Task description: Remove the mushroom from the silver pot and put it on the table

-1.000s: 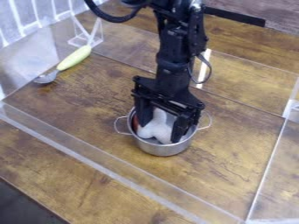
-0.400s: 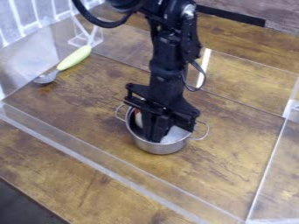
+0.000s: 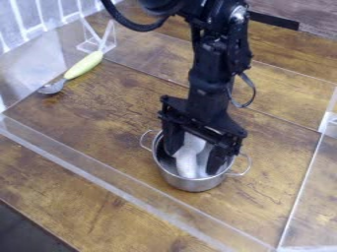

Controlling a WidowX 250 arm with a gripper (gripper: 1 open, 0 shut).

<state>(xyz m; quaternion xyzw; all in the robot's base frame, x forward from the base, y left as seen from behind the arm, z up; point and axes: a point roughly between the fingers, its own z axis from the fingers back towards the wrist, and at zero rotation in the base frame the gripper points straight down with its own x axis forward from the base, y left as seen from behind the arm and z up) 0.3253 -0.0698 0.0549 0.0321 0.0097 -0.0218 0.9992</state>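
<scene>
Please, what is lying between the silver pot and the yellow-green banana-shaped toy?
In the camera view, only bare wooden table lies between the silver pot and the toy.

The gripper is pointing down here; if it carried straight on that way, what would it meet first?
Most likely the white mushroom stem inside the silver pot, though the single view leaves depth unclear and the gripper may already touch it.

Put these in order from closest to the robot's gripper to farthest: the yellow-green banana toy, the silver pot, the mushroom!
1. Mushroom: inside the pot, right by the gripper.
2. Silver pot: just below the gripper.
3. Banana toy: far off, toward the picture's upper left.
</scene>
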